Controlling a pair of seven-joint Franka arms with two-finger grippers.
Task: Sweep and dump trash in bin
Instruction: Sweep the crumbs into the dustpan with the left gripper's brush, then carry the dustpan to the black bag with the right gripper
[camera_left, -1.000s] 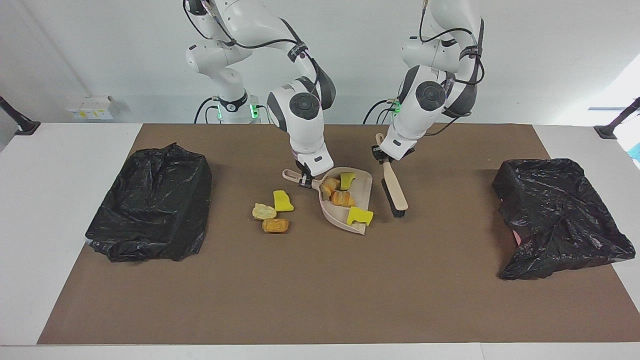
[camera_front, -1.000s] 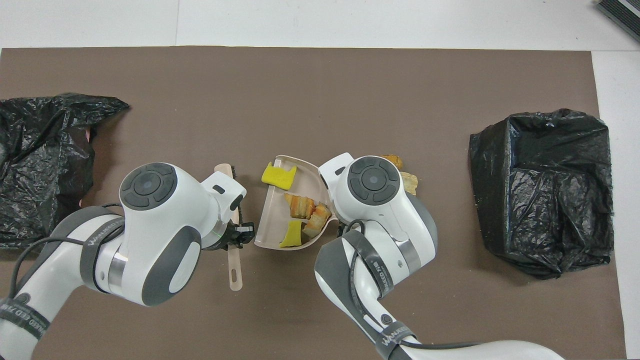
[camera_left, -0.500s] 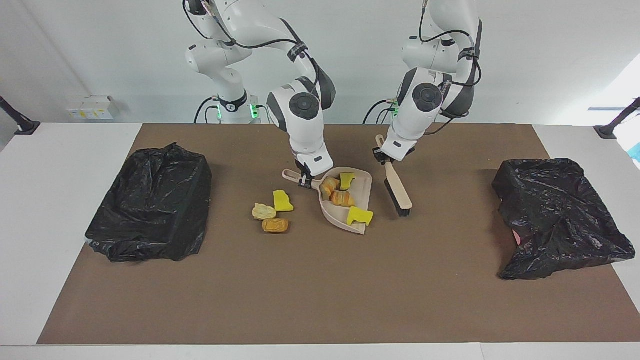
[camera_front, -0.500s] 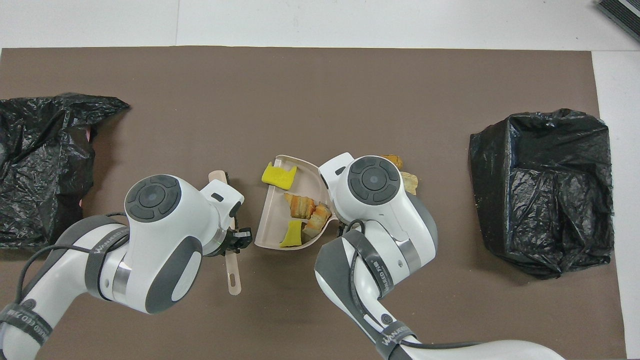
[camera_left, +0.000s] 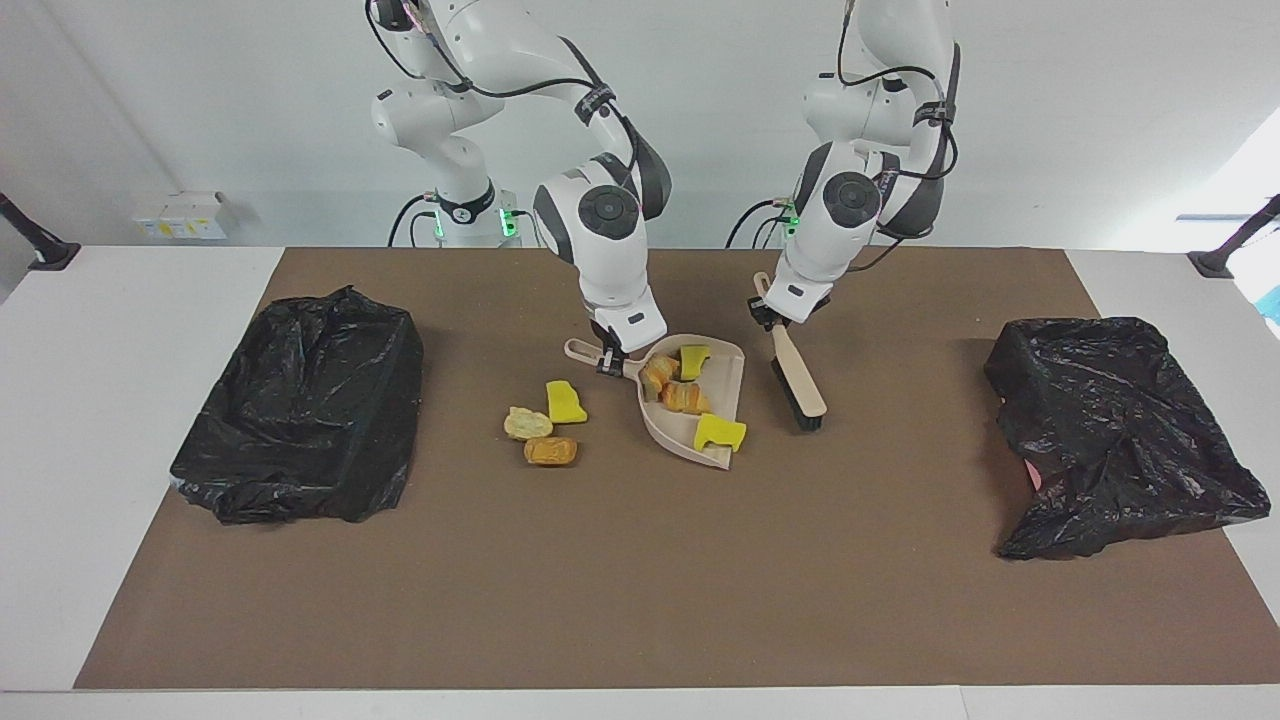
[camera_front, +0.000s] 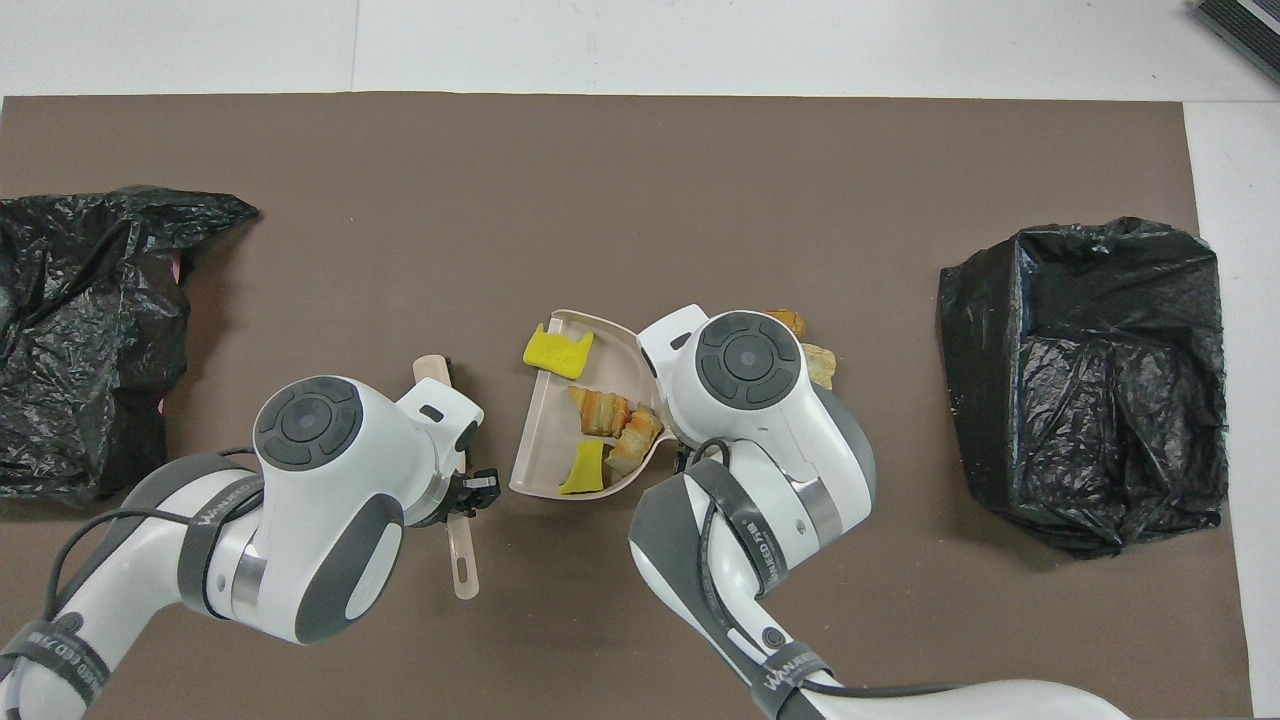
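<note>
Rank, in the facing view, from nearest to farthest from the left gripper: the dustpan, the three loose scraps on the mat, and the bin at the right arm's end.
From the left gripper, shut on the brush:
1. Dustpan, beside the brush.
2. Loose scraps, past the dustpan toward the right arm's end.
3. Bin, at the right arm's end.

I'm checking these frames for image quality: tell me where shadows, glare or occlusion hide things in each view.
Facing view: even light, soft shadow under the brush; bright window glare at one edge; black bin bag sheen hides its folds. Overhead view: the right arm covers part of the scraps beside the dustpan; the left arm hides much of the brush handle.
</note>
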